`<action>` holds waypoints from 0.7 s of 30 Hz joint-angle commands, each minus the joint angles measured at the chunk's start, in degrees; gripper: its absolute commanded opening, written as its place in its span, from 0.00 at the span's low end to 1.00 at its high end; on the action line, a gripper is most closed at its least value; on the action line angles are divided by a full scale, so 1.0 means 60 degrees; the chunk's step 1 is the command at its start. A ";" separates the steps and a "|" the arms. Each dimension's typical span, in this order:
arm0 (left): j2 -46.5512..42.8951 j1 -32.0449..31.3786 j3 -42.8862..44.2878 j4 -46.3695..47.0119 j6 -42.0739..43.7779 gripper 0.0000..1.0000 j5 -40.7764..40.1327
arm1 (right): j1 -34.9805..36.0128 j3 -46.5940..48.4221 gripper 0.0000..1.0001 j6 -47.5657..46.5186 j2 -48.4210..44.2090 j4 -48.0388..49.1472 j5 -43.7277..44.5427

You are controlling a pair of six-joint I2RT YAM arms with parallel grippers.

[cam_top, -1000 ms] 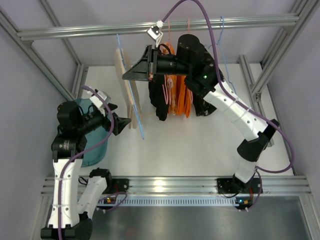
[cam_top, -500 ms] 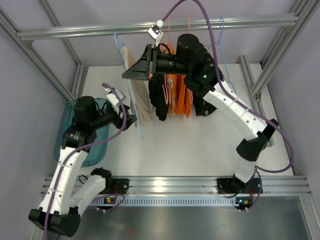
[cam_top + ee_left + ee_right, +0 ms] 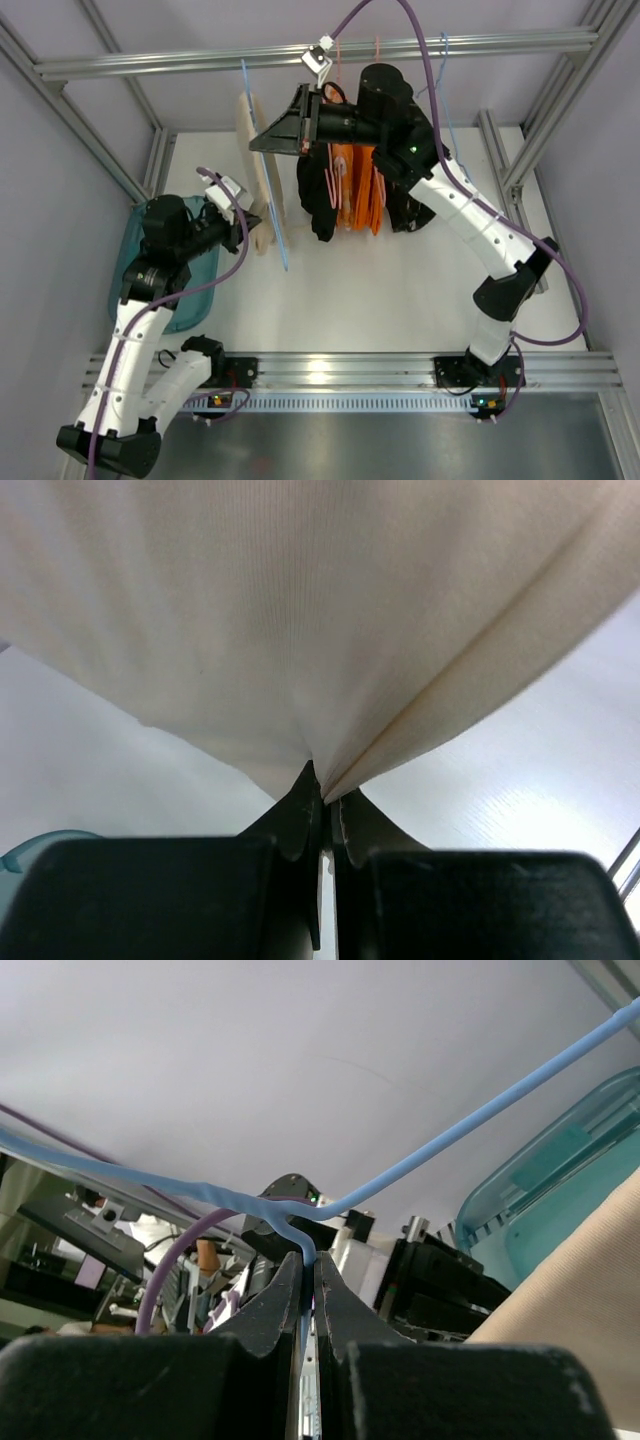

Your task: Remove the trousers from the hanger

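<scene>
In the top view, the trousers (image 3: 256, 195) hung on the hanger (image 3: 281, 250) below the rail (image 3: 150, 62). In the left wrist view, the left gripper (image 3: 322, 798) was clamped on a fold of the trousers' lower edge. In the right wrist view, the right gripper (image 3: 308, 1265) was clenched on the hanger wire.

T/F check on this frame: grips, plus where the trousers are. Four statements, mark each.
1. The left gripper is shut on the trousers. True.
2. The right gripper is shut on the hanger wire. True.
3. The trousers are off the hanger, lying flat. False: they hang on it.
4. The hung garment nearest the trousers is orange. False: a black garment is nearest; the orange garments hang beyond it.
</scene>
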 commanded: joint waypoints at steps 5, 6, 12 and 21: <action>-0.0449 0.0054 0.0687 0.0004 -0.0251 0.07 0.0141 | -0.0754 -0.0008 0.00 -0.0348 -0.0545 0.0961 -0.0145; -0.0493 0.0054 0.0702 -0.0084 -0.0236 0.09 0.0244 | -0.0813 -0.0037 0.00 -0.0333 -0.0545 0.0961 -0.0160; -0.0304 0.0054 0.0658 -0.0188 -0.0367 0.00 0.0554 | -0.0829 -0.0228 0.00 -0.0098 -0.0618 0.1283 -0.0497; -0.0142 0.0054 0.1157 0.0091 -0.0865 0.00 0.0671 | -0.0712 -0.0536 0.00 -0.0215 -0.0779 0.1415 -0.0819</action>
